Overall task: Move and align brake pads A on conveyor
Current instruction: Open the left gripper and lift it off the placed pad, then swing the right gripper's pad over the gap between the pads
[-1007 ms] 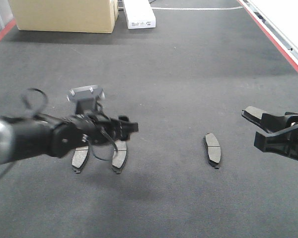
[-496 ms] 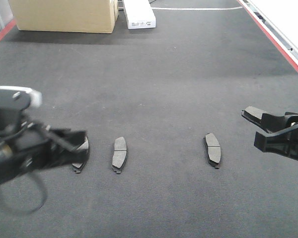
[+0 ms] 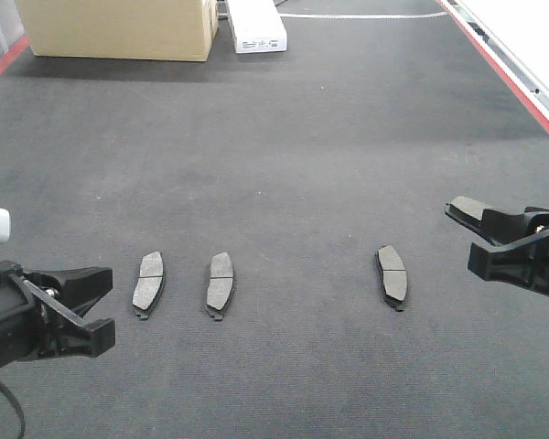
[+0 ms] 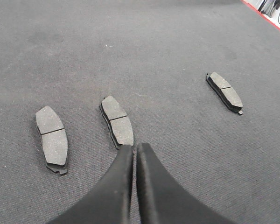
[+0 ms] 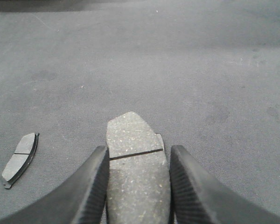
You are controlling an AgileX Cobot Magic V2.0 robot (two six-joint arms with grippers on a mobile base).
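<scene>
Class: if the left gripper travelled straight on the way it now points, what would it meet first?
Probably the middle brake pad, lying just ahead of the shut left gripper on the conveyor; depth is uncertain.

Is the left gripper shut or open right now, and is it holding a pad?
Shut and empty. In the left wrist view the left gripper has its fingers pressed together with nothing between them, above the conveyor.

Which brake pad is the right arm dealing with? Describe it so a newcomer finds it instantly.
On the dark conveyor belt, three pads lie free in a row. The fourth brake pad sits at the far right, between the right gripper fingers. It alone is flanked by fingers.
</scene>
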